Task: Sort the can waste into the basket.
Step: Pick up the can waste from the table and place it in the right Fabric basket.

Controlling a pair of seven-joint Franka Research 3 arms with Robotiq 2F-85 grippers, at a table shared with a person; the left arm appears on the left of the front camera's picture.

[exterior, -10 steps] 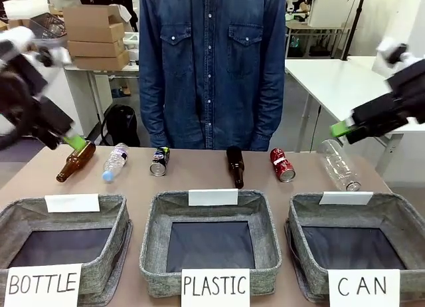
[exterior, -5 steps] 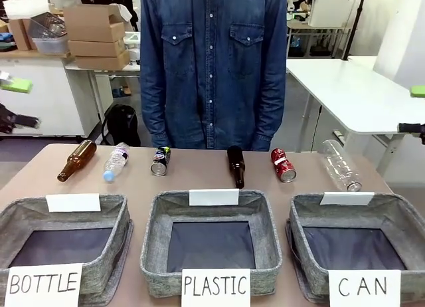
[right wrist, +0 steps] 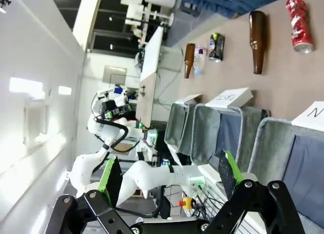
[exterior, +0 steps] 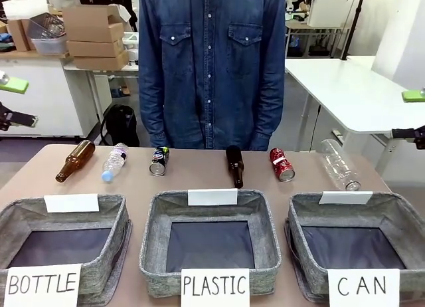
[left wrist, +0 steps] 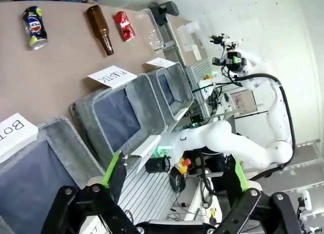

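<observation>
Withdrawal noted: my left gripper (exterior: pixel 14 102) and right gripper (exterior: pixel 410 114) have pulled back off the table (exterior: pixel 199 179), jaws apart, empty. Dark can (exterior: pixel 158 161) and red can (exterior: pixel 281 165) lie there, unsorted; CAN basket (exterior: pixel 398 214) holds nothing.

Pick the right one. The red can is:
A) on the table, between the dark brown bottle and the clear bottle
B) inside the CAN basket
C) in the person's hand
A: the red can lies on the table, with the dark brown bottle on one side and the clear bottle on the other, outside the CAN basket.
</observation>
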